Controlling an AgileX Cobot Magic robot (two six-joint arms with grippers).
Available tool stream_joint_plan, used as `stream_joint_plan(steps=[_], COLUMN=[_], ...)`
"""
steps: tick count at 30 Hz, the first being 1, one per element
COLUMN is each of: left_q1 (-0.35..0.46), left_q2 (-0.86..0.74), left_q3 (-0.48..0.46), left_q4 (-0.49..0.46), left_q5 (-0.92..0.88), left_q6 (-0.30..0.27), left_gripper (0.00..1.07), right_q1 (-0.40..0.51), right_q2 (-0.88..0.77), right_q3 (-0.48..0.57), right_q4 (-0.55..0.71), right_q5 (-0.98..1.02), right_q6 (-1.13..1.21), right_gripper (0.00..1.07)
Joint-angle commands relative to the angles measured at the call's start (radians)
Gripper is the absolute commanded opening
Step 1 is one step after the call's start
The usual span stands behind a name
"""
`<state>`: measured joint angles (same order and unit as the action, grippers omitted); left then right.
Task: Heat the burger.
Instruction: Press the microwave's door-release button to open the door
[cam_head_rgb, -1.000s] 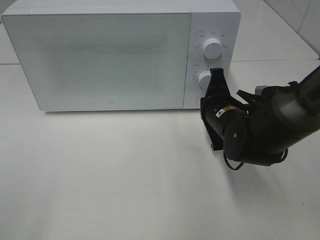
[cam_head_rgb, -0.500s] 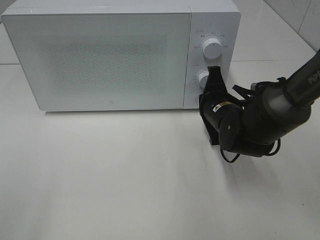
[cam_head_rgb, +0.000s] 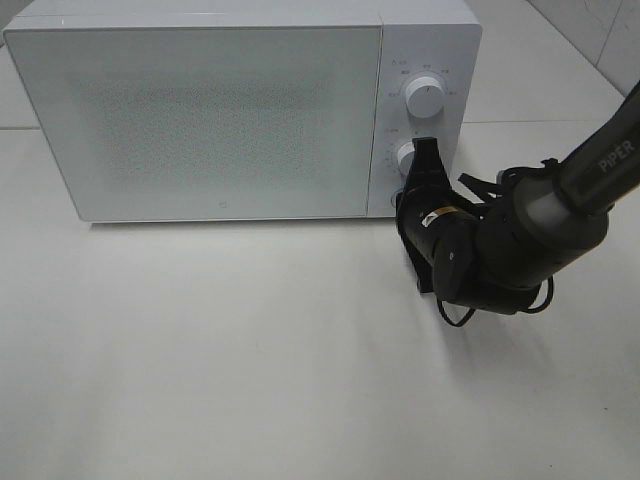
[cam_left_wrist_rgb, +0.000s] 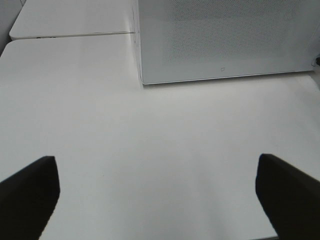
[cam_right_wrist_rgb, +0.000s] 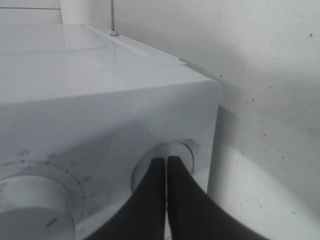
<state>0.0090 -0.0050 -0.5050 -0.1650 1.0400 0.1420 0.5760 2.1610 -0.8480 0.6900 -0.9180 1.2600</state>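
The burger is out of view in every frame. The white microwave (cam_head_rgb: 220, 120) stands at the back of the table with its door shut. My right gripper (cam_head_rgb: 427, 150) is shut with nothing in it. Its fingertips (cam_right_wrist_rgb: 166, 161) press together against a round button (cam_right_wrist_rgb: 184, 152) near the lower corner of the control panel, beside the lower knob (cam_right_wrist_rgb: 30, 210). My left gripper (cam_left_wrist_rgb: 160, 200) hangs open over bare table in front of the microwave (cam_left_wrist_rgb: 225, 40), holding nothing, with one finger (cam_left_wrist_rgb: 27, 195) at each lower corner of the left wrist view.
The control panel carries an upper knob (cam_head_rgb: 425, 97) and a lower knob (cam_head_rgb: 407, 157). The white table (cam_head_rgb: 250, 350) stretches out in front of the microwave. A tiled wall (cam_head_rgb: 600, 30) rises at the back right.
My right arm has swung a little left and closer to the control panel, with its gripper staying shut. The microwave door has not moved.
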Motion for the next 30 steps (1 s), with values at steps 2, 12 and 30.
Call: stream_joint_plan(steps=[2,12,30], left_q1=[0.003,0.003,0.003], left_q2=[-0.017,-0.017,-0.017], left_q3=[-0.001,-0.001,-0.001], left_q4=[-0.003,-0.003,-0.002], left_q5=[-0.008,-0.008,-0.008], left_q6=[-0.003,-0.003,-0.003], left_gripper=[1.0,1.0,1.0], right_q1=[-0.008,-0.008,-0.033], right_q2=[-0.002,-0.002,0.044], right_q3=[-0.02,-0.043,-0.187], right_q4=[-0.001,0.019,-0.002], right_q5=[-0.034,-0.131,-0.254], right_q6=[-0.012,-0.019,-0.061], right_gripper=[0.0,0.0,0.0])
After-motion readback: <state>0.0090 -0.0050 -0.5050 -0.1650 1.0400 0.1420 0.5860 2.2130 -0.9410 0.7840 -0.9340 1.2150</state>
